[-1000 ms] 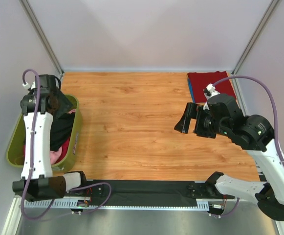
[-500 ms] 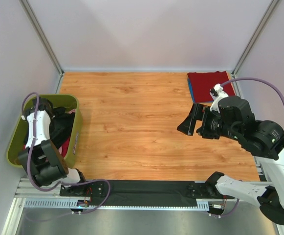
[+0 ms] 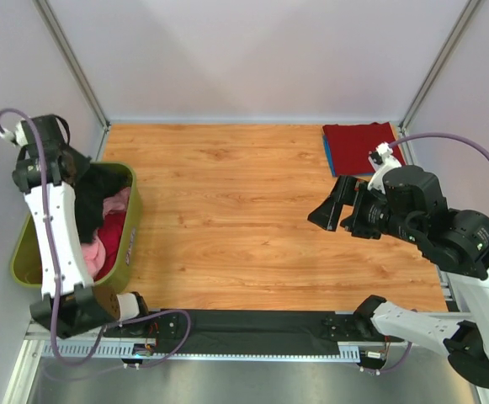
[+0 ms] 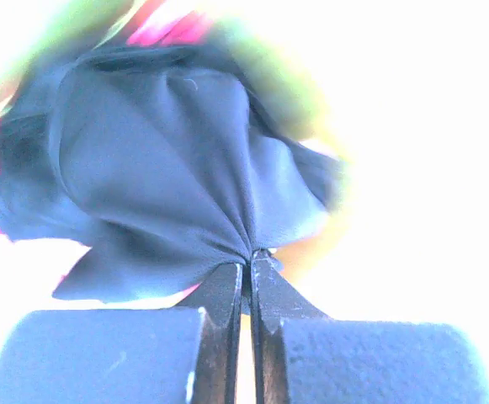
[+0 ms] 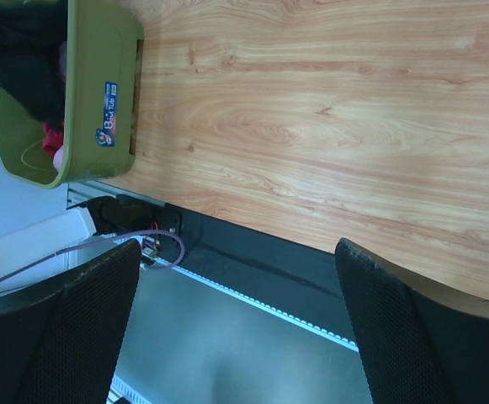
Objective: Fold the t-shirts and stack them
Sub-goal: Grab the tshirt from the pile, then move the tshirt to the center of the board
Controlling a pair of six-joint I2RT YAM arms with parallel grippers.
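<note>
In the left wrist view my left gripper (image 4: 249, 259) is shut on a bunched fold of the black t-shirt (image 4: 160, 160), which hangs gathered from the fingertips. From above, that gripper (image 3: 82, 175) is at the far end of the olive-green bin (image 3: 130, 240) and the black t-shirt (image 3: 103, 187) drapes up out of it. Pink and magenta t-shirts (image 3: 109, 227) lie lower in the bin. A folded dark red t-shirt (image 3: 358, 141) lies on a blue one at the back right. My right gripper (image 3: 330, 210) hovers open over the table's right side, with nothing between its fingers (image 5: 59, 320).
The bin (image 5: 101, 76) stands on the table's left end against the grey wall. A black strip (image 3: 252, 324) and a metal rail run along the near edge between the arm bases. Bare wooden tabletop (image 3: 227, 202) lies between the bin and the folded pile.
The left gripper reached down into the bin, shut on the black t-shirt and has risen with it. The right arm drifted slightly to the right and stays open.
</note>
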